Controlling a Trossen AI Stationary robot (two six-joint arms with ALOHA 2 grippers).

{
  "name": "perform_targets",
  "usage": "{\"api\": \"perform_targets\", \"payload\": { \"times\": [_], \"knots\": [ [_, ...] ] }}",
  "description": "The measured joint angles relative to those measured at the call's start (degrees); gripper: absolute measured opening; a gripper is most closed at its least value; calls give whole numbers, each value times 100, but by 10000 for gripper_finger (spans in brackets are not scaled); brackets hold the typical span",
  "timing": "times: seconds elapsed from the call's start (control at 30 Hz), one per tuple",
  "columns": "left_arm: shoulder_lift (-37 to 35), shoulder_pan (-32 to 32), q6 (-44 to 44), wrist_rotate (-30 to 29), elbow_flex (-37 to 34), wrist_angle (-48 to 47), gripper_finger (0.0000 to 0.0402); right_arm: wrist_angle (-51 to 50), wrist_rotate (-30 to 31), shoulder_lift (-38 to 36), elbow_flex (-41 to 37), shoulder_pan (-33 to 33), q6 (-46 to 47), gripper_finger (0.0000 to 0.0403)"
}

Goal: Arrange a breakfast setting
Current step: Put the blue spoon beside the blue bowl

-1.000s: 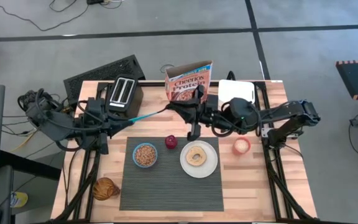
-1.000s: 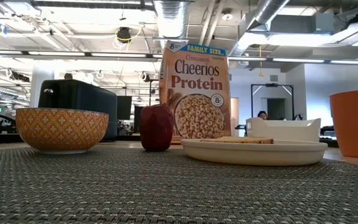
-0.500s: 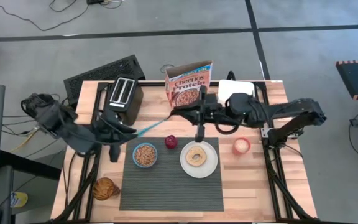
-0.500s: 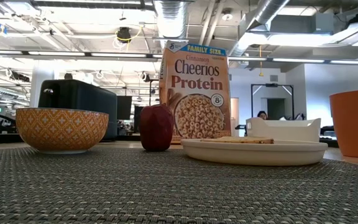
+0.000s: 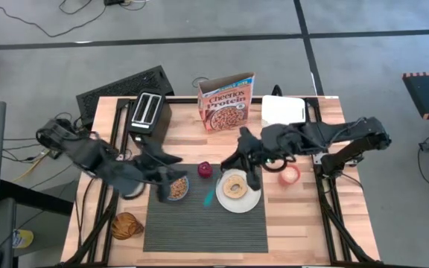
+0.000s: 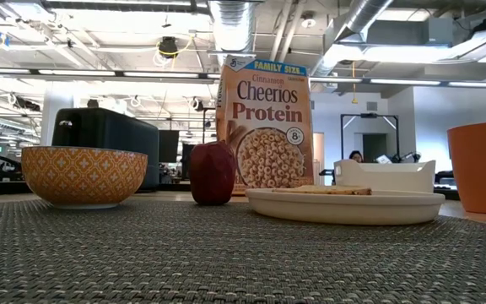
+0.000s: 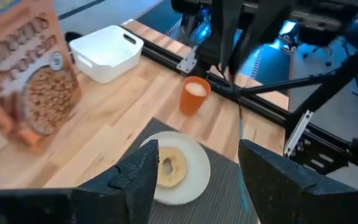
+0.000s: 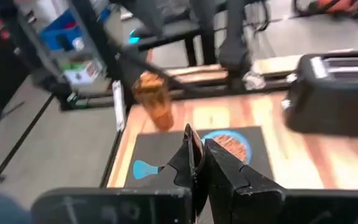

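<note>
Over the placemat [image 5: 204, 212], right jaws grasping the spoon [image 5: 211, 196], left jaws released; it may clip the plate [image 5: 238, 191], landing askew

A wooden table [image 5: 296, 216] carries a grey placemat [image 5: 199, 227], black toaster [image 5: 149, 112], cereal box [image 5: 226, 100], white container [image 5: 284, 109], orange cup [image 5: 289, 175] and amber jar [image 5: 126, 225].

My two arms are matte black, jointed and bulky, cable bundles looped at the left base; my fingers [image 7: 135, 180] are dark, flat, wedge-shaped.
</note>
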Motion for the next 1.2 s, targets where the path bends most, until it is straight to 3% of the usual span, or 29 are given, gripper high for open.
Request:
{"api": "perform_targets", "payload": {
  "times": [0.4, 0.67, 1.2],
  "knots": [
    [1165, 804, 581, 1260, 0, 1793, 175, 15, -20, 186, 5, 208, -7, 43],
    [1255, 913, 478, 1018, 2, 2019, 160, -2, -119, 187, 5, 204, -15, 43],
    [1251, 926, 916, 1142, 2, 2207, 67, 277, -125, 187, 5, 147, -17, 43]
  ]
}}
